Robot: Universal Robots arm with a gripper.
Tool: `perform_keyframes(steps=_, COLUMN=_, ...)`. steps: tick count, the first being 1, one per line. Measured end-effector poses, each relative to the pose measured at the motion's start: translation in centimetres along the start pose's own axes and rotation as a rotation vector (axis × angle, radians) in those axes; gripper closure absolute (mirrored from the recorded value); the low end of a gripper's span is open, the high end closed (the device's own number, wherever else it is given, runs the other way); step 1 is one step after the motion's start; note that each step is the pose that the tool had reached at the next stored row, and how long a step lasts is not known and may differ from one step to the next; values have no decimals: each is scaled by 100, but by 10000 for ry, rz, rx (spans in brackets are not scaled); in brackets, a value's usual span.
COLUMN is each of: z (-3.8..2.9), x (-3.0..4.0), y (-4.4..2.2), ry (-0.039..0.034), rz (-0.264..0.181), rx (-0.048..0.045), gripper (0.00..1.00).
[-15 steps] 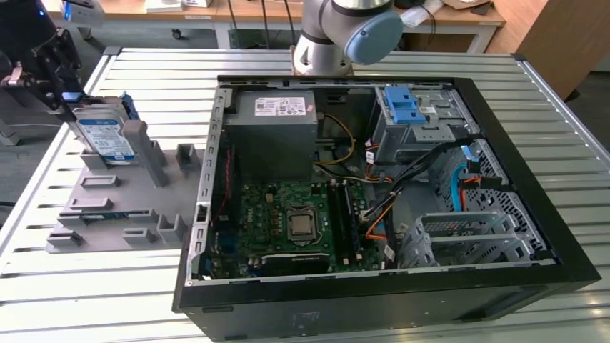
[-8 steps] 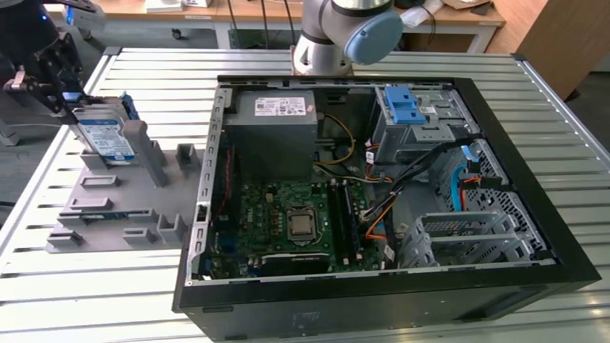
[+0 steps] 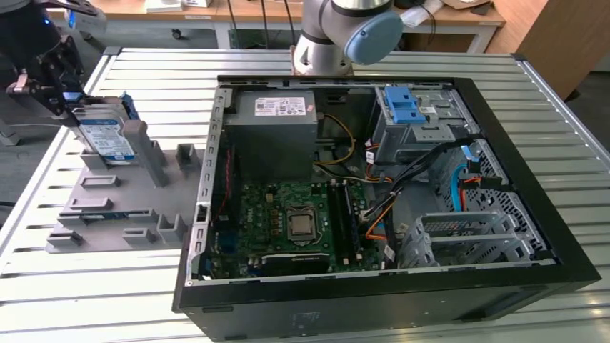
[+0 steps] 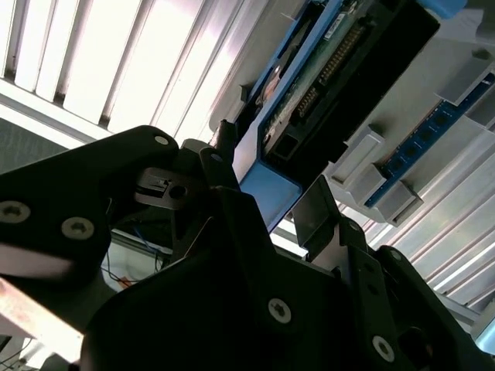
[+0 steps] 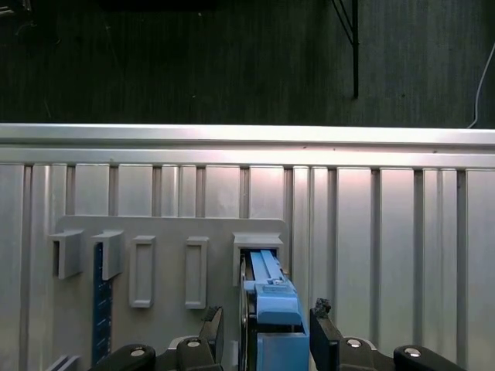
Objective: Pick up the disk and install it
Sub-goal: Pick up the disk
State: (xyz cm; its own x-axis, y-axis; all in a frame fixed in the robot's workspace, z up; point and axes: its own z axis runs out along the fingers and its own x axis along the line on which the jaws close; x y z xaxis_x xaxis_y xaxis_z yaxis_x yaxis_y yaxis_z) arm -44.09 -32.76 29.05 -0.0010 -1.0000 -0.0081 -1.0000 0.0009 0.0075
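Note:
The disk (image 3: 107,139), silver with a white-and-blue label and blue rails, stands on edge in a slot of the grey holder block (image 3: 124,207) at the exterior view's left. My gripper (image 3: 71,113) is at its upper end. In the first wrist view the disk's blue rail (image 5: 271,290) lies between the black fingers (image 5: 319,325), with a small gap on each side. The second wrist view shows the gripper (image 4: 269,179) straddling the disk's end (image 4: 340,62), open, not gripping it.
An open computer case (image 3: 533,207) lies on the slatted metal table (image 3: 86,300), with a power-supply box (image 3: 271,132), a motherboard (image 3: 296,221), a cage with a blue latch (image 3: 410,114) and a bare metal cage (image 3: 467,236). A blue memory stick (image 5: 100,301) sits in the holder block.

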Motion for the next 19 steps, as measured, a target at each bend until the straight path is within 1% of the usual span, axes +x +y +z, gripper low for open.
perform_keyframes(steps=6, z=10, x=-1, y=-1, ry=0, rz=-1, rx=1, gripper=44)
perform_keyframes(steps=11, z=13, x=-24, y=0, ry=0, rz=0, rx=1, gripper=44)
perform_keyframes(steps=18, z=20, x=-32, y=0, ry=1, rz=0, rx=-6, gripper=44)
perform_keyframes(steps=19, z=21, x=-32, y=0, ry=0, rz=0, rx=-6, gripper=45)
